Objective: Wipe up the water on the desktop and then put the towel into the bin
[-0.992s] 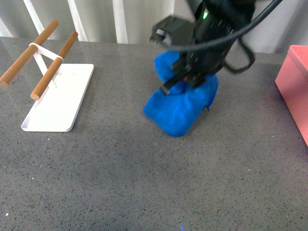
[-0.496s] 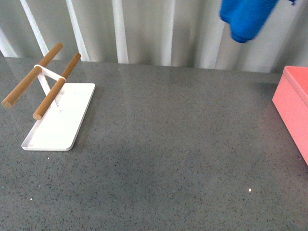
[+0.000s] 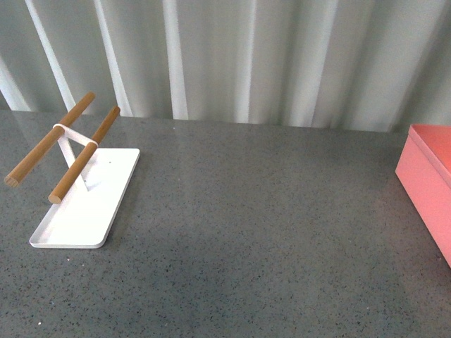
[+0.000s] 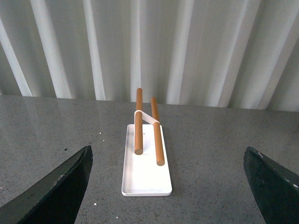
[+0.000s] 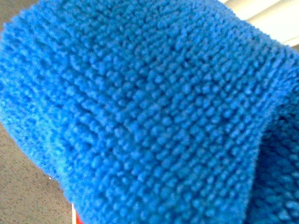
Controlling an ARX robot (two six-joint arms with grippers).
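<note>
- The towel [image 5: 140, 112] fills the right wrist view and blinds that camera. A misjudged release could drop it on the desktop [image 3: 246, 232] instead of in the bin [image 3: 426, 176].
- The right claw is gripping the towel.
- Only the left wrist view shows the left gripper [image 4: 167, 149], its jaws wide apart and empty, with the white tray [image 4: 145, 182] at centre.
- Only the front view shows the bin clearly, at its right edge; no arm or towel appears there.

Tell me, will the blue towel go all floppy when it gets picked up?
Probably floppy: the towel bends in a soft rounded fold, not a stiff edge. Its fuzzy loops look grippy, so it is likely not slippery. The airy pile suggests it is light, though whether it is wet cannot be told.
</note>
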